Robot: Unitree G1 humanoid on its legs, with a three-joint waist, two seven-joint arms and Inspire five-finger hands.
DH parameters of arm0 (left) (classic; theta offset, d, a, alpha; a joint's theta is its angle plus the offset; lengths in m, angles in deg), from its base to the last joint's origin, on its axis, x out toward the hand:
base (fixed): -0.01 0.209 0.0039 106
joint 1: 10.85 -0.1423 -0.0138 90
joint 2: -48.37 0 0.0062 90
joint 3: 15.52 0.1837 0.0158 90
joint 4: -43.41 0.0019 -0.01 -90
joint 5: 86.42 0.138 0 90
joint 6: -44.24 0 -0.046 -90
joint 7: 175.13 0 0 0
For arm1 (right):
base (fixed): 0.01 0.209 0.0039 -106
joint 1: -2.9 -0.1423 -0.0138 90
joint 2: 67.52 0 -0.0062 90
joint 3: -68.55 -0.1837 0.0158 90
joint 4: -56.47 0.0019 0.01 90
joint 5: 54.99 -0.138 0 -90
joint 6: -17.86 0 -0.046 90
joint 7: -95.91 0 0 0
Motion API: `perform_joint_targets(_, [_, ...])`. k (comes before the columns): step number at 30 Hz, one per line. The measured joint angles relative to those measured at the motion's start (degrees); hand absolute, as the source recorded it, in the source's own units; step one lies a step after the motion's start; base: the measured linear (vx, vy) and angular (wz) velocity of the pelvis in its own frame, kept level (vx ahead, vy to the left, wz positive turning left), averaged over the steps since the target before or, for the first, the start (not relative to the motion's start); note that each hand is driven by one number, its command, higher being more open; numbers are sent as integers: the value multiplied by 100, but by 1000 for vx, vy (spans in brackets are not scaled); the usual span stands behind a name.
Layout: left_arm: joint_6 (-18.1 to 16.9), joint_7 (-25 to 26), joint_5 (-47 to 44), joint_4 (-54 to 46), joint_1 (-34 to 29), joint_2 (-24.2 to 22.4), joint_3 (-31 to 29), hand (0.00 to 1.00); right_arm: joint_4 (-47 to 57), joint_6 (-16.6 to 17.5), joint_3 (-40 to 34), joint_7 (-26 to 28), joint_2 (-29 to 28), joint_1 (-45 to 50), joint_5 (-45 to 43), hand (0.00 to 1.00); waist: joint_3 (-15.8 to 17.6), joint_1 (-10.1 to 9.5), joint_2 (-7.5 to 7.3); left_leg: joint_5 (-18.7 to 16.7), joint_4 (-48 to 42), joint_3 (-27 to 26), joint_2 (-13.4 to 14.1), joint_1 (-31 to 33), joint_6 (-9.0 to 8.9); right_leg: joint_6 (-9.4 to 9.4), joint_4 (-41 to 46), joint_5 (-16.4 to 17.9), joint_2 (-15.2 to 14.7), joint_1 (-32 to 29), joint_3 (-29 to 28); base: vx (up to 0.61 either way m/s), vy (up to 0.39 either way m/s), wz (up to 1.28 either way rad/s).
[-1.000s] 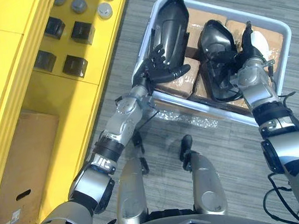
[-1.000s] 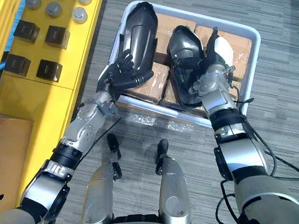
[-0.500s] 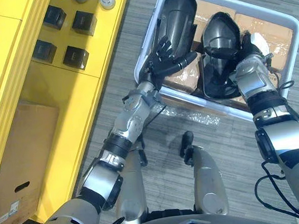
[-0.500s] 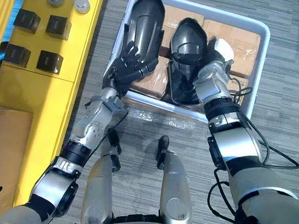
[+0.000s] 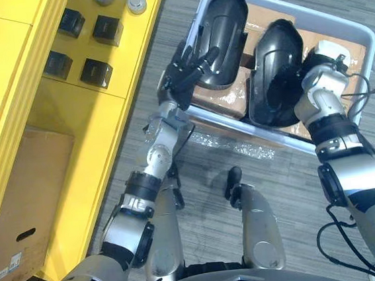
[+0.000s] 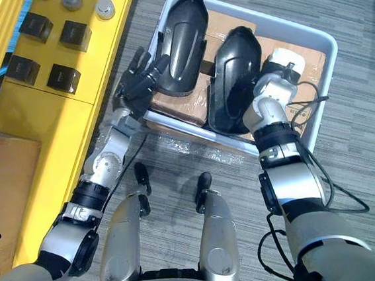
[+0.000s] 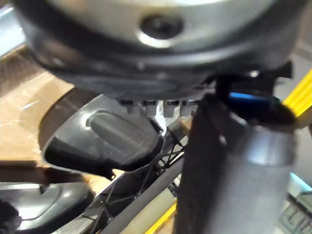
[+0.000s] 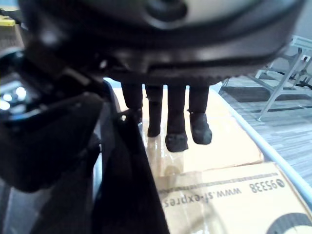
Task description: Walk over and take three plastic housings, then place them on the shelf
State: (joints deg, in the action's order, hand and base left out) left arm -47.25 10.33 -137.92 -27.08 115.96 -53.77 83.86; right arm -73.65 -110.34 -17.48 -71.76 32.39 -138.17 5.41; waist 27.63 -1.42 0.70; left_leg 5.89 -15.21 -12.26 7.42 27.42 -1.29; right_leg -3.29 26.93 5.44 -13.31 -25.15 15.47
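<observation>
At the right side of the bin we see our right hand's fingers (image 8: 176,122) hanging straight in a row. Their tips are just above one of the brown parcels (image 8: 229,195) and grip nothing, and the dark wall of the right housing (image 5: 276,65) stands just beside them. Our right hand (image 5: 315,68), its back in a white cover, sits against that housing's right edge. Whether the thumb touches the housing we cannot tell. Our left hand's fingers (image 5: 201,57) are spread and straight, held clear of the left housing (image 5: 226,24) and not curled round it. Our left hand (image 5: 181,73) hangs over the bin's left rim. Both black housings lie side by side, close together, on the brown parcels inside the white bin (image 5: 364,57). The bin stands on the grey floor (image 5: 298,189), with a strip of clear wrap (image 5: 235,147) on the floor along its near wall. To our left stands the yellow shelf (image 5: 53,120), carrying black boxes (image 5: 96,71) and grey caps (image 5: 137,2), with a cardboard box (image 5: 27,196) lower down
</observation>
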Motion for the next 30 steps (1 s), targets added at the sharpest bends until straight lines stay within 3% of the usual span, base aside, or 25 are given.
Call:
perform_joint_targets(4, [3, 195, -37, -191, -303, 76, -97, 100, 174, 47, -163, -808, -171, 471, -354, 0, -1, 4, -63, 7, 69, 4, -8, -63, 2, -23, -114, -18, 36, 90, -3, 20, -7, 1])
perform_joint_targets(9, [36, 260, -41, -194, -638, 136, -73, 100, 144, 711, -351, -2815, -265, 1054, -2052, 0, -9, 21, -153, 61, 201, 23, -92, -186, 65, -72, -215, -55, 36, 223, 4, 61, -12, 3])
perform_joint_targets(13, [33, 219, -35, -192, -725, 191, -11, 100, 31, 1089, -403, -3715, -404, 1256, -2609, 0, -10, 55, -154, 67, 205, 26, -101, -221, 73, -74, -225, -56, 37, 257, 1, 35, 1, 1])
perform_joint_targets(19, [34, 40, -3, -80, -825, 302, 238, 100, 60, 1407, -478, -4140, -537, 1511, -2991, 0, -9, 211, -155, 44, 244, 3, -121, -421, 68, -80, -304, -54, 72, 444, -35, 4, 4, -3])
perform_joint_targets(30, [70, -78, 32, 116, -820, 429, 608, 100, 1249, 1528, -406, -4270, -550, 1704, -2981, 0, -12, 362, -149, 18, 439, -244, -91, -926, 53, -98, -414, -70, 145, 700, -295, 10, -6, -12])
